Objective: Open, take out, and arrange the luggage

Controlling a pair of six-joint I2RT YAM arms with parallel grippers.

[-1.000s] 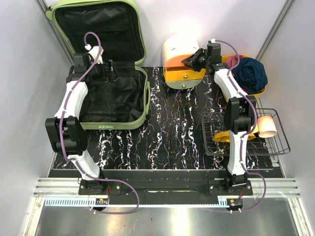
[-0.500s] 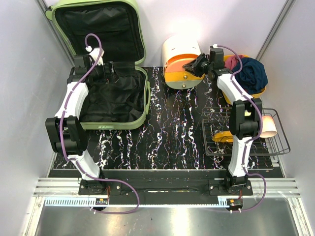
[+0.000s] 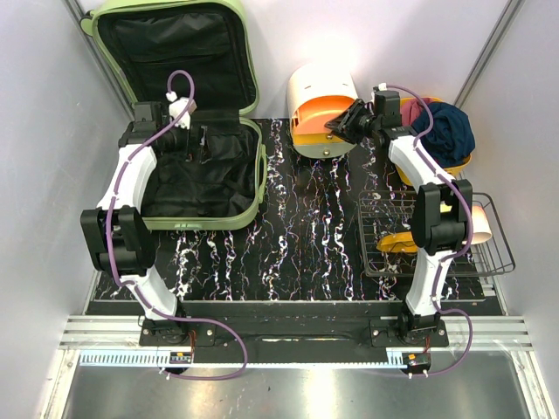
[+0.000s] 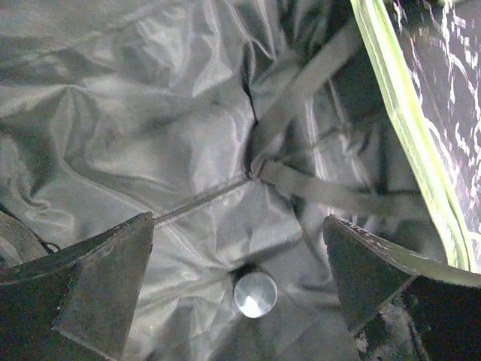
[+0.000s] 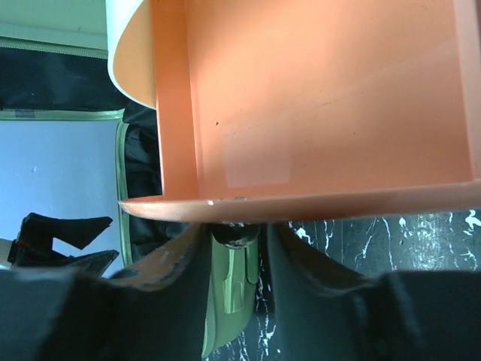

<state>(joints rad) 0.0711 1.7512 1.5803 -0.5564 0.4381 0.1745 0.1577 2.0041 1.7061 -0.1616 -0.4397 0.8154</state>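
The luggage (image 3: 205, 179) lies open at the far left of the table (image 3: 297, 236), looking nearly emptied (lining, straps and a small round shiny object show). Left jaws spread wide inside it; right jaws flank the knob (image 5: 237, 233) of the drawer (image 5: 316, 98), grip unclear. Arranging remains.

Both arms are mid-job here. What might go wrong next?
The open left end effector hangs over the straps and loose lining inside the luggage; closing there could snag fabric. The right end effector flanks the knob of the orange drawer; pulling may drag the whole drawer box along.
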